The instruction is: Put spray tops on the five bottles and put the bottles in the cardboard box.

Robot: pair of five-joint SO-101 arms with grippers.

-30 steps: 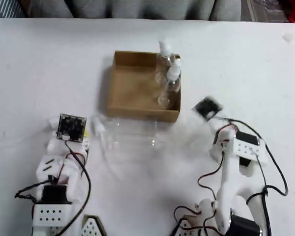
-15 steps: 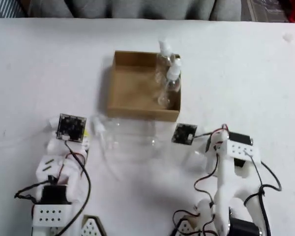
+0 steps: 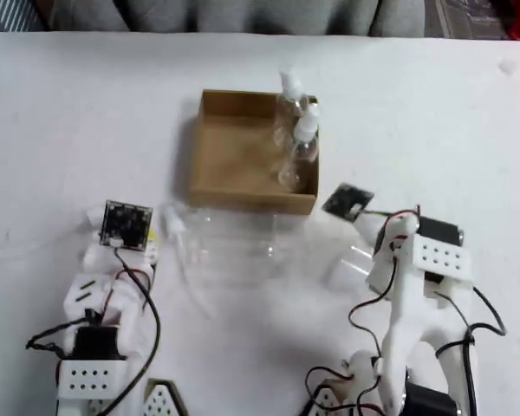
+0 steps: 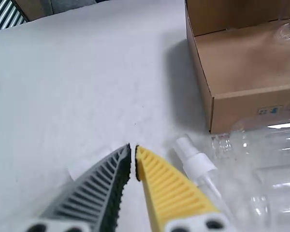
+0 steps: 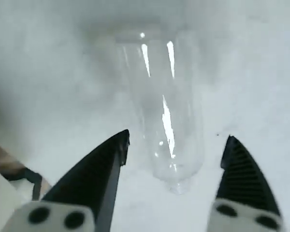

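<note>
High view looks down on a white bench with a cardboard box in the middle. Two bottles with white spray tops stand inside the box, along its right side. Some clear bottles with no tops lie on the bench just in front of the box, between the two arms. They are hard to count. A loose spray top lies beside them, near the left arm. The right arm is close to the box's near right corner.

Left wrist view shows the left fingers pressed together, grey one against yellow one, with nothing between them. They are low over the bench. The loose spray top lies just beside the yellow finger, and a clear bottle's neck is next to it, near the box wall.

Right wrist view shows the right fingers spread wide apart. One clear bottle lies on the bench between them, and they are not squeezing it
</note>
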